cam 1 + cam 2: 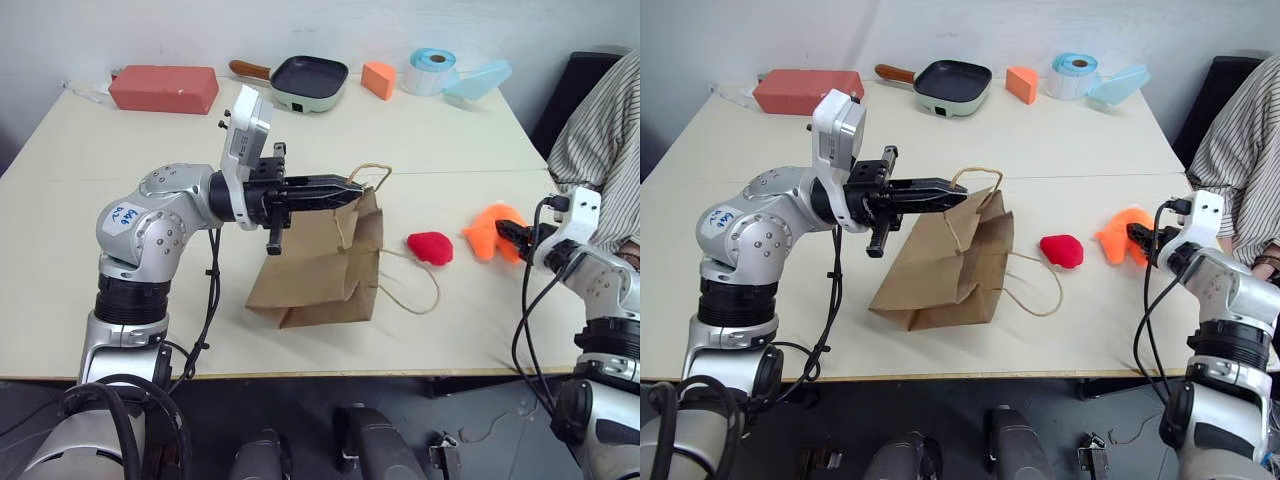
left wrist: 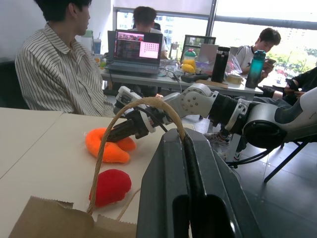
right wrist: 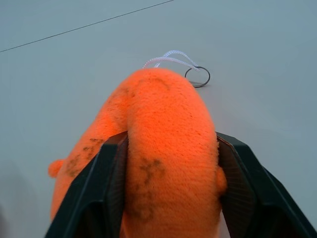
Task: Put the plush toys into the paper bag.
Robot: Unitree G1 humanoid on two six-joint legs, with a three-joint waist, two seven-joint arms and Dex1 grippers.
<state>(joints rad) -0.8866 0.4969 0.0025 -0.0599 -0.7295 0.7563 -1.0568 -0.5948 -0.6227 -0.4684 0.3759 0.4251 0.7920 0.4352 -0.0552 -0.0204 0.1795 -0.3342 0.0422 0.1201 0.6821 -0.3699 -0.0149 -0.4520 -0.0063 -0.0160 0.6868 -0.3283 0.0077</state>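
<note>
The brown paper bag (image 1: 320,265) leans on the table's middle, its mouth held up. My left gripper (image 1: 355,188) points level to the right, shut on the bag's cord handle (image 2: 143,104), which loops over the fingertips. A second handle (image 1: 415,290) lies loose on the table. The red plush toy (image 1: 431,247) rests just right of the bag. Further right lies the orange plush toy (image 1: 488,228). My right gripper (image 1: 512,232) reaches it from the right; in the right wrist view its two fingers (image 3: 99,193) press against both sides of the orange toy (image 3: 166,144).
Along the table's far edge stand a red brick-like block (image 1: 164,88), a small pan (image 1: 308,80), an orange wedge (image 1: 378,79), a tape roll (image 1: 432,70) and a blue lid (image 1: 478,80). A person in a striped shirt (image 1: 600,140) sits at the right. A key ring (image 3: 198,77) lies beyond the orange toy.
</note>
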